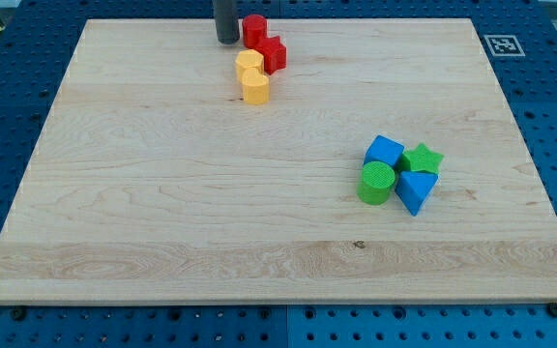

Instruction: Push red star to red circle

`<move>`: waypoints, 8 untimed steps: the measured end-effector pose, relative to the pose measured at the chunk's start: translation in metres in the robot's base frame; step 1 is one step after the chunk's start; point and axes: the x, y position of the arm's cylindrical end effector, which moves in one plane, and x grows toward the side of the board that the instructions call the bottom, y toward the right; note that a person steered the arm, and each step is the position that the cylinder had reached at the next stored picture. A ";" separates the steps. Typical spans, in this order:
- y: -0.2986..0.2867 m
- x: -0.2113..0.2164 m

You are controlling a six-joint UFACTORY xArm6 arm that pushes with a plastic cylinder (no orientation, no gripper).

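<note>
A red circle block point(253, 29) stands near the view's top edge of the wooden board point(162, 193). A red star block point(272, 53) lies just below and right of it, touching it. My tip point(226, 41) is at the view's top, just left of the red circle, close to it. The rod comes down from the top edge of the view.
A yellow hexagon and a yellow heart, touching each other, sit just below the red blocks. At the view's right middle lies a cluster: a blue block point(384, 151), a green star point(422, 159), a green cylinder point(376, 183) and a blue triangle point(416, 189).
</note>
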 end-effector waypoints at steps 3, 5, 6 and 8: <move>0.034 -0.003; -0.016 0.009; -0.016 0.022; -0.009 0.032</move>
